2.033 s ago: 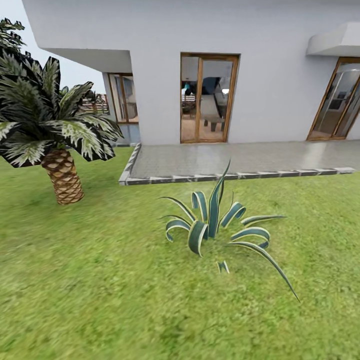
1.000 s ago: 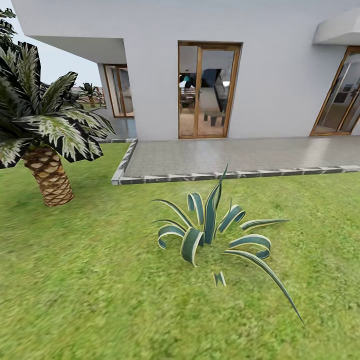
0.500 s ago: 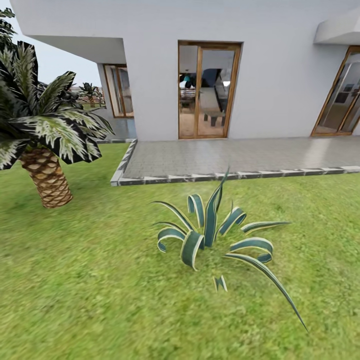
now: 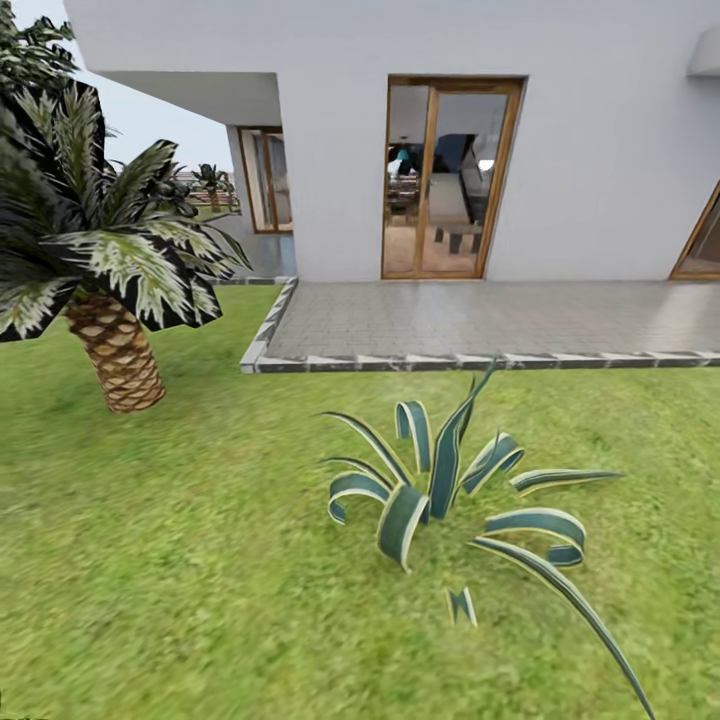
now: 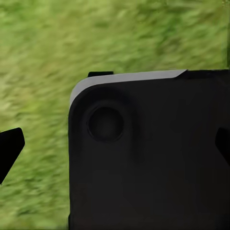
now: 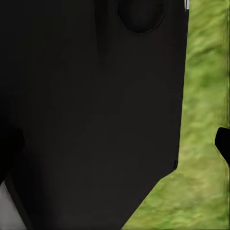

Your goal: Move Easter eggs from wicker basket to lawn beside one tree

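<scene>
I see: lawn (image 4: 180,560); striped plant (image 4: 450,490); palm (image 4: 110,290); patio (image 4: 500,320). End effector openings on both arms: cannot tell.

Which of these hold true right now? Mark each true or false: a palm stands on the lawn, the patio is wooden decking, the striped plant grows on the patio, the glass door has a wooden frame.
1. A palm stands on the lawn. True.
2. The patio is wooden decking. False: it is grey paving with a stone kerb.
3. The striped spiky-leaved plant grows on the patio. False: it grows in the grass, nearer than the kerb.
4. The glass door in the white house wall has a wooden frame. True.
</scene>
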